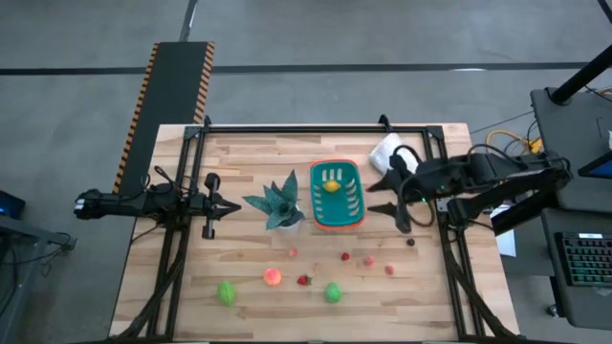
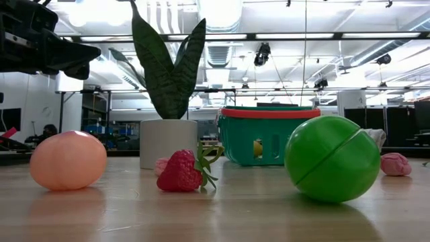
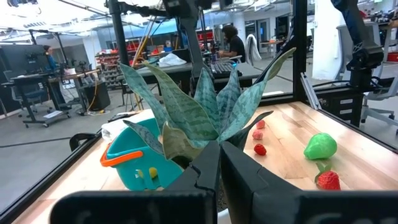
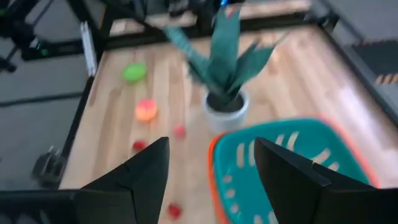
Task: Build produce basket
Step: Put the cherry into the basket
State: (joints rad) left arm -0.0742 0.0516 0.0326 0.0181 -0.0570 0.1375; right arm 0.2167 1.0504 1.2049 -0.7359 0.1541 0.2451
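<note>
**Q.** Which step is in hand?

**A.** Filling, at an early stage by the look of it. The basket stands on the table just beside the potted plant. One yellow piece already lies inside it. The rest of the produce is spread along the near half of the table: a green piece, an orange piece, a strawberry, a second green piece, several small red and pink pieces, and a small dark berry.

**Q.** Where are the arms?

**A.** The right gripper is held just beside the basket's right wall, its fingers partly open with nothing between them. The left gripper waits at the left of the table, pointing at the plant; its fingers lie together, empty.

**Q.** What does the next move call for?

**A.** Probably a swing of the right arm away from the basket toward the near row, then a descent over one piece. A small dark berry lies nearest to it. The pieces are small and rounded, so the fingers should straddle one squarely before closing, or it may roll away.

**Q.** Anything else on the table?

**A.** A white cloth lies behind the right gripper.
</note>
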